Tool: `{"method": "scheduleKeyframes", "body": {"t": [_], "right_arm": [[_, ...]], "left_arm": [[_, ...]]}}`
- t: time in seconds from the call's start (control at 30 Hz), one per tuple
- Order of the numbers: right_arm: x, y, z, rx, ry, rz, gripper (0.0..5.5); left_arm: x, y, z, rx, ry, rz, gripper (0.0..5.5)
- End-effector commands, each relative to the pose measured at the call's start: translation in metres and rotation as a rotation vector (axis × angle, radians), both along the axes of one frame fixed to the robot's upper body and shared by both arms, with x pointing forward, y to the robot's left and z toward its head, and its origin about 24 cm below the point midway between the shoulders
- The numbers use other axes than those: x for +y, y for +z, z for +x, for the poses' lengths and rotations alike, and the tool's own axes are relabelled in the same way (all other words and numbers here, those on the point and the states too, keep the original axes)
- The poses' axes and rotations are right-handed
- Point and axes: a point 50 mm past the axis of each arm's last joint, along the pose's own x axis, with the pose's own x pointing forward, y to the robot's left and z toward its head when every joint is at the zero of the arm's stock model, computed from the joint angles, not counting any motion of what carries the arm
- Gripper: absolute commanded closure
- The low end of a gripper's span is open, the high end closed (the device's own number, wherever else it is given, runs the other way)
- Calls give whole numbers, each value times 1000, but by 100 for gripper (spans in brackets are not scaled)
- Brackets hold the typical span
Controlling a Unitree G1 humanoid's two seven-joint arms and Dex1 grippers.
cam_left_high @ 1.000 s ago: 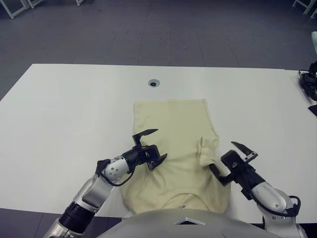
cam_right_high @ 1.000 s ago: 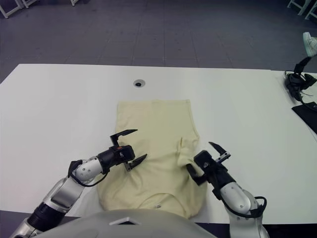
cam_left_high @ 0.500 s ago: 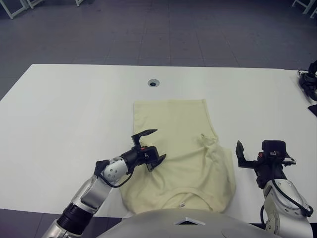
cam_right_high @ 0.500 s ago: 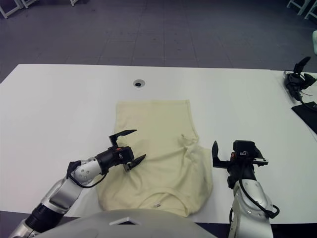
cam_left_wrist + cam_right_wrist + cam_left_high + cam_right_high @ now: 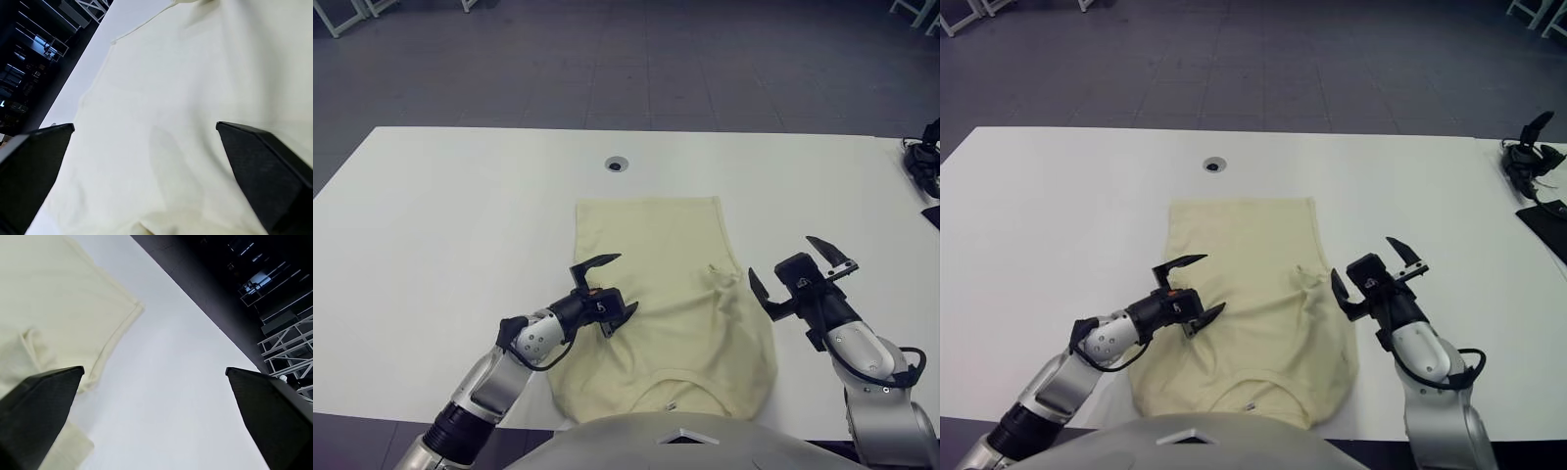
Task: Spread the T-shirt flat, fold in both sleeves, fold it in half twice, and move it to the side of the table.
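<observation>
Your T-shirt (image 5: 666, 294) lies on the white table (image 5: 460, 215) directly ahead of you. Its long axis runs straight away from you, with the collar (image 5: 671, 384) at the near edge and the hem (image 5: 651, 201) pointing toward the far side. It reads as a broad shape, though both sleeves look tucked in. A bunched ridge (image 5: 722, 282) stands up along the right edge about halfway along. Your left gripper (image 5: 626, 282) hangs over the left part of the cloth with its fingers spread wide and nothing between them. Its wrist view looks down on shirt fabric framed by both fingers. Your right gripper (image 5: 779, 256) is also spread and empty, but it sits off the cloth, over bare table just beside the right edge. The shirt therefore lies to the inside of it, toward your centre line. The right arm is the nearer one to that ridge, and the left is already above fabric. The next move probably turns on this mismatch. If you smooth the ridge, the right fingers must travel inward across the edge. If you go to the first halving, both grippers need matching corners at one end of the long axis, and neither one is at a corner now. I can't tell whether the left fingers touch the cloth or float just above it.
</observation>
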Motion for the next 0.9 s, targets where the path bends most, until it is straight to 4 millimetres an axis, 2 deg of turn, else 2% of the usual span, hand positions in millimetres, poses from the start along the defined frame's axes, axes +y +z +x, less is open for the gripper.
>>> {"method": "scheduleKeyframes", "body": {"t": [0.03,0.23,0.4,0.53,0.67,0.9], "right_arm": [[-4,-15,0,102,90,-75,12],[-12,-28,-2,261,167,-110,12],[-21,-32,-8,380,228,-147,12],[-33,-30,-16,448,299,-233,12],[-44,-20,-19,449,277,-259,12],[-51,-13,-26,483,296,-280,12]], "left_arm": [[10,-14,-3,56,43,77,10],[7,-12,-5,49,45,68,10],[7,-10,-5,44,54,69,10],[8,-9,-7,45,63,74,10],[6,-7,-10,58,66,44,10],[18,0,-6,27,137,41,10]]}}
